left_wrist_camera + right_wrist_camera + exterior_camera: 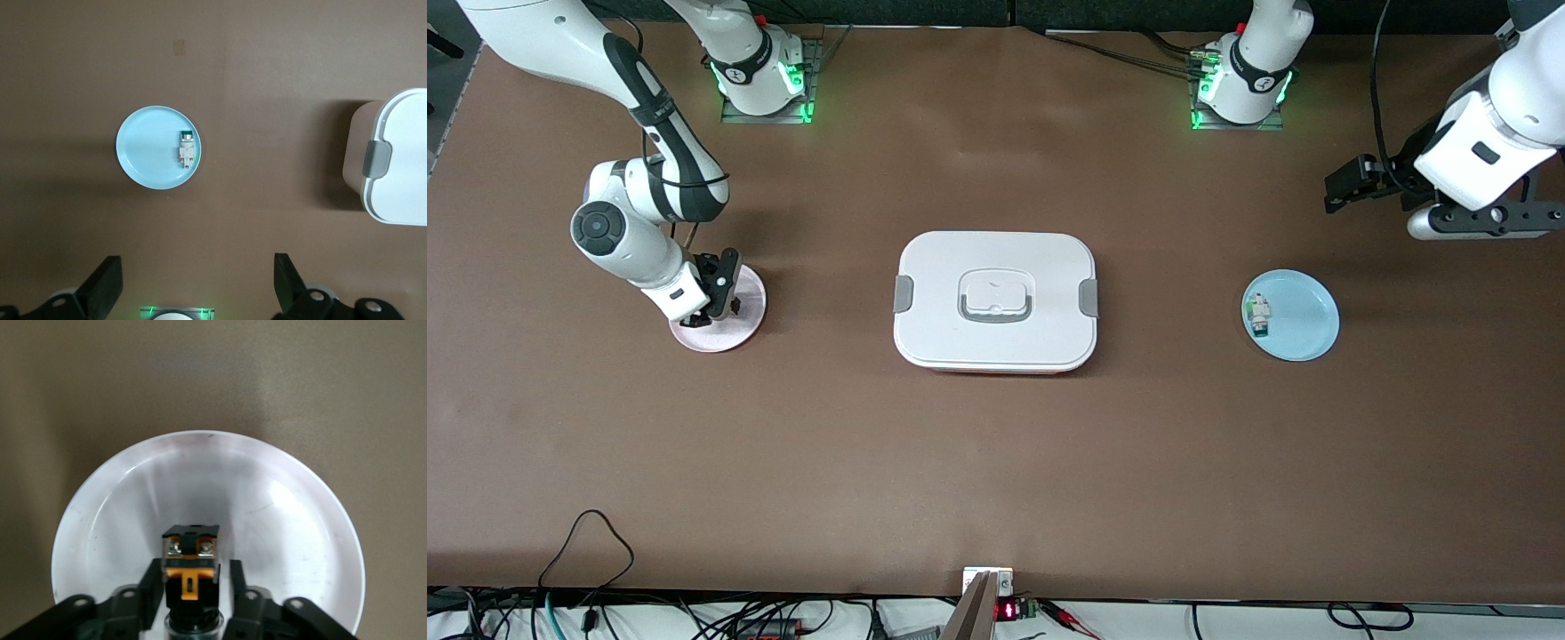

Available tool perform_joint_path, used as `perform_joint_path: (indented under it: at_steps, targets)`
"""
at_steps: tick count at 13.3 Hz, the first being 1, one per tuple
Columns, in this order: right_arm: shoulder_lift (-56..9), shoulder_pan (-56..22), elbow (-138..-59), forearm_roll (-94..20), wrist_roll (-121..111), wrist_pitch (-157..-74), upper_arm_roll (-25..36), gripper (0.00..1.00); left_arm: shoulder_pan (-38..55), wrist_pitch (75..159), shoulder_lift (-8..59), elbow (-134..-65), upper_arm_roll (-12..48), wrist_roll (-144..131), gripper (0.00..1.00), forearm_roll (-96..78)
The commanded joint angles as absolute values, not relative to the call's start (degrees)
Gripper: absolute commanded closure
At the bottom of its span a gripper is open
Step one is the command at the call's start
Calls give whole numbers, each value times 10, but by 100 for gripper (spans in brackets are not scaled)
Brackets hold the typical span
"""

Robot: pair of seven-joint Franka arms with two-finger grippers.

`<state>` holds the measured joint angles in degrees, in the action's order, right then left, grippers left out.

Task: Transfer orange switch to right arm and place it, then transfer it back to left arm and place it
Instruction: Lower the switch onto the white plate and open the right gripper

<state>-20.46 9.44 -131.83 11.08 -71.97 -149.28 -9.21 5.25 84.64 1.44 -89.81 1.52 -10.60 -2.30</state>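
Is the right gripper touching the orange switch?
Cannot tell. In the right wrist view the right gripper brackets the orange switch on the pink plate, fingers close alongside; neither contact nor gap shows plainly.

Box between two plates

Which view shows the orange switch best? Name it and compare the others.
The right wrist view: the orange switch fills the foreground on the pink plate, between the right gripper fingers. In the front view it is a dark speck beside that gripper. The left wrist view misses it.
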Motion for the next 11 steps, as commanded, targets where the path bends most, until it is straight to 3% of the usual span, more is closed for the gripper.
perform_joint_path:
  at_steps: [1,4,7,11]
  targets:
    - [-184,98,-1321,110,-699,-1492,-98,0,40,844,31,-874,18,-91,0,-11]
    - [-154,92,-1303,109,-638,-1457,-99,0,34,844,32,-874,17,-76,0,4]
    - [-143,93,-1230,105,-636,-1366,-110,0,18,839,34,-875,18,-71,0,5]
    - [-129,93,-1142,-12,-613,-1275,-110,0,4,838,34,-881,18,-72,0,4]
